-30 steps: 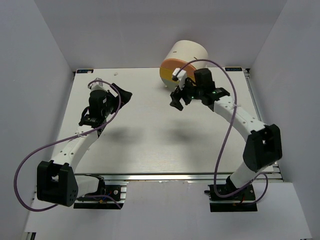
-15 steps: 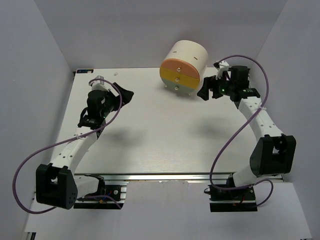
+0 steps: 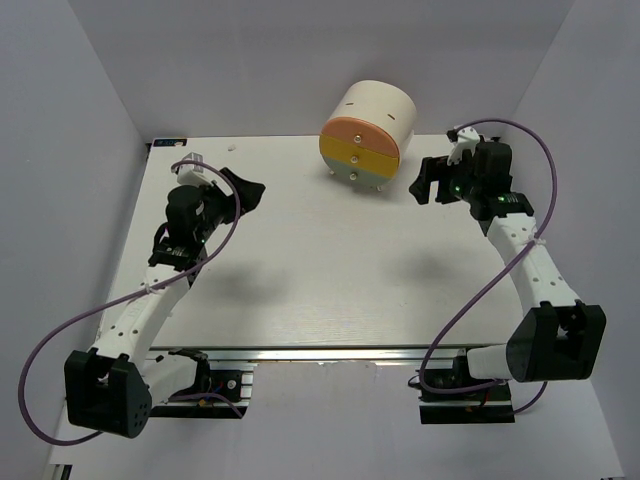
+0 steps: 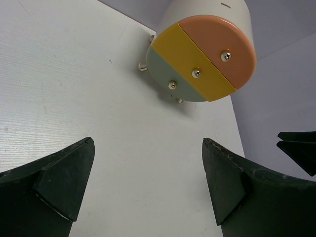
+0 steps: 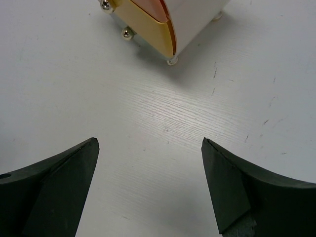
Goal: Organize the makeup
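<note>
Makeup itself shows in no view right now, so its place, its heading and its long axis cannot be told. What the cameras do catch is the cream cylinder (image 3: 378, 103), lying on its side at the far edge of the table (image 3: 300, 280). Its long axis runs front to back, and its round drawer face (image 3: 360, 150) is turned toward the arms and a touch to the left. That face has a peach band on top and yellow across the middle, with small metal knobs (image 4: 196, 73) down its centre. The left gripper (image 3: 244, 186) hovers over the far left of the table, jaws spread wide with nothing between them, aimed across at that face. The right gripper (image 3: 421, 180) hangs just right of the cylinder, jaws equally wide and empty. And here's the change: a second ago the right gripper sat directly in front of the drawer face, covering part of it. It has swung out to the right, and the face is in full view. The left arm has barely shifted, and the cylinder has not moved.
</note>
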### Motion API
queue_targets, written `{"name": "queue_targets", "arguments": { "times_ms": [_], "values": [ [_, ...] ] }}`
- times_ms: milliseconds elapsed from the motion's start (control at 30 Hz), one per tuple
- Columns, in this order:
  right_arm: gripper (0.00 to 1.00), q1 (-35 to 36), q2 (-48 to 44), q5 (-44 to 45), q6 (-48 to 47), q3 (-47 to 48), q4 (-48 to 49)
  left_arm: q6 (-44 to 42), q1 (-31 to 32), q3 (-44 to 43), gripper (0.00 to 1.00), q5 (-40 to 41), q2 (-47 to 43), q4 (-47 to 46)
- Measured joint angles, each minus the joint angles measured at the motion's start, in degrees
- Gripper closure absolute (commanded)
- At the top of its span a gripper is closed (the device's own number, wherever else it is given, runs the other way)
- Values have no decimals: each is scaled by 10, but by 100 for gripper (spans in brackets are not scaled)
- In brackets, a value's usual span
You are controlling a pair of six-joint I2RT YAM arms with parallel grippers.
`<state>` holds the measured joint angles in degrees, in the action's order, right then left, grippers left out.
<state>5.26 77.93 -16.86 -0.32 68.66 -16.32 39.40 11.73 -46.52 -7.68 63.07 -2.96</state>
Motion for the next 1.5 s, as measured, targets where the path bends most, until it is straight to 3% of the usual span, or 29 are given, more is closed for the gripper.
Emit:
{"name": "queue_targets", "arguments": {
  "times_ms": [1500],
  "values": [
    [10, 0, -104, 33, -29, -126, 15, -5, 0, 21, 2, -3, -59, 45]
  ]
}}
